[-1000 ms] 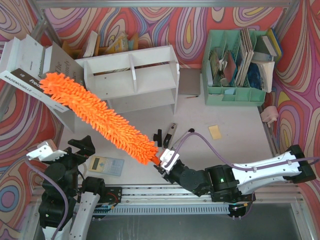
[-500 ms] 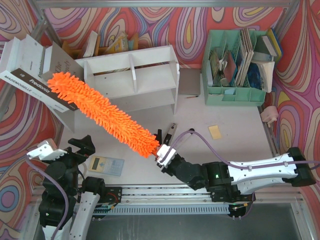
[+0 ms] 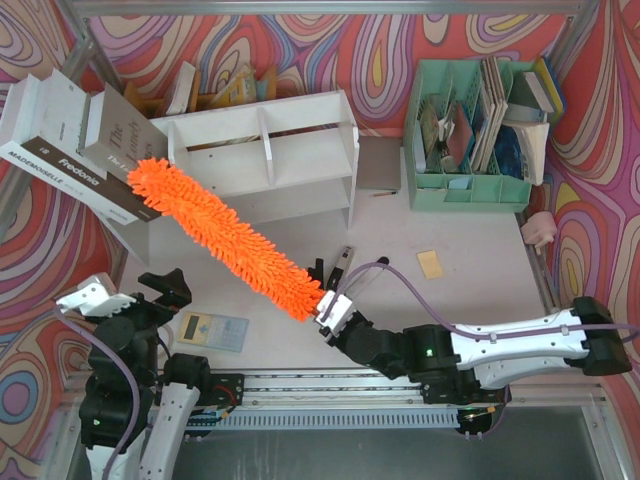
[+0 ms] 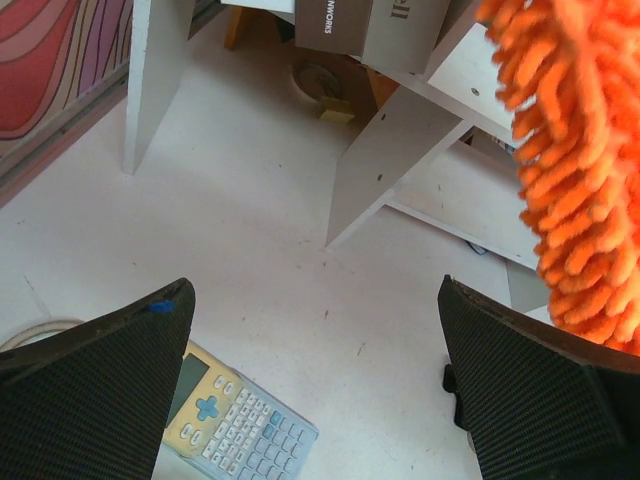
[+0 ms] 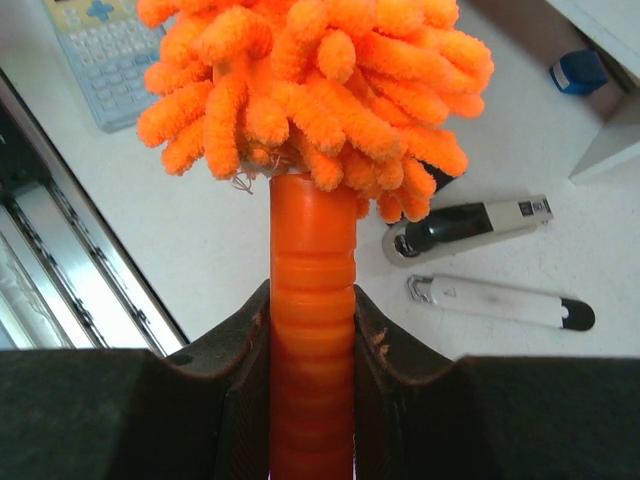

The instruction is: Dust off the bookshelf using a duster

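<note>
1. Swinging rightward over the last second, the duster (image 3: 225,238) is carrying its fluffy tip off the far side of the stacked books (image 3: 70,140) and is now holding it at the left end of the bookshelf (image 3: 290,150).
2. Over the same second the right pincer (image 3: 327,312) is moving quickly, mostly down toward the table.
3. The right pincer is clenching the duster's short orange handle (image 5: 312,300). In the right wrist view both fingers are pressing against the handle's sides.
4. The duster's head is starting just beyond those fingertips and running diagonally away to the far left. Its middle part is lying in front of the bookshelf's left half.
5. Whether the tip is touching the shelf or the books cannot be told.
6. The left pincer (image 3: 125,292) is standing released, with its jaws spread wide and gripping nothing. It is hanging over the table near the left arm's base, well apart from the duster handle.
7. Item count on the table:
   - one duster
   - one bookshelf, with two tiers
   - one calculator (image 3: 212,330), lying under the left pincer
   - one stapler (image 5: 470,225) and one utility knife (image 5: 500,300), lying side by side near the right pincer
   - one green file organiser (image 3: 470,190) at the far right
   - one yellow note (image 3: 430,263)
   - several books, number not readable
</note>
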Controlling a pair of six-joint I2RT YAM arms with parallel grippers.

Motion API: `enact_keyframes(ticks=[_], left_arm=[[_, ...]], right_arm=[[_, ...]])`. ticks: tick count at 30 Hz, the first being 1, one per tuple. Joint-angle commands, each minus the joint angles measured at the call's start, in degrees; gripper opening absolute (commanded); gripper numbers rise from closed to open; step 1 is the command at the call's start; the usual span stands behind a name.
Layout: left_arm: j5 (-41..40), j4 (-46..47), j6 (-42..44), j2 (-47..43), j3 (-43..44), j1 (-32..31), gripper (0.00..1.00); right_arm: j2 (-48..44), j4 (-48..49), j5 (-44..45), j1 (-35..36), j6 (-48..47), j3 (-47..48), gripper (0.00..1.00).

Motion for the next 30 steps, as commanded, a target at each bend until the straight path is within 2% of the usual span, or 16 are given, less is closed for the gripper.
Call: enact_keyframes(ticks=[1,9,15,18,26,30], left_arm=[[-0.02,-0.19,-0.09,0.89,0.14,0.4,0.98],[0.16,-0.18,-0.08,1.39,0.14,0.65,0.98],[0.36,-0.09,-0.08,1.55,0.14,0.75,0.99],[0.42,-0.09,-0.08,1.54,0.14,0.84,0.99],[0.78,0.14,-0.06,1.47,0.05,0.82,0.98],[0.82,0.19,-0.06,1.13,-0.03,0.84,0.98]], right_arm=[[-5.83,-2.49,0.99,-0.29,2.59,-1.92,0.0],[-14.1,-9.45,3.79,-0.29,5.09,-3.98,0.0],[-18.76,-20.09,7.94,-0.29,10.14,-3.6,0.0],[-21.11,-20.02,6.95,-0.28,9.73,-4.02,0.0],[-17.95,-20.27,3.83,-0.28,10.39,-2.61,0.0],[-14.6,-19.6,5.19,-0.29,6.96,-0.96,0.0]])
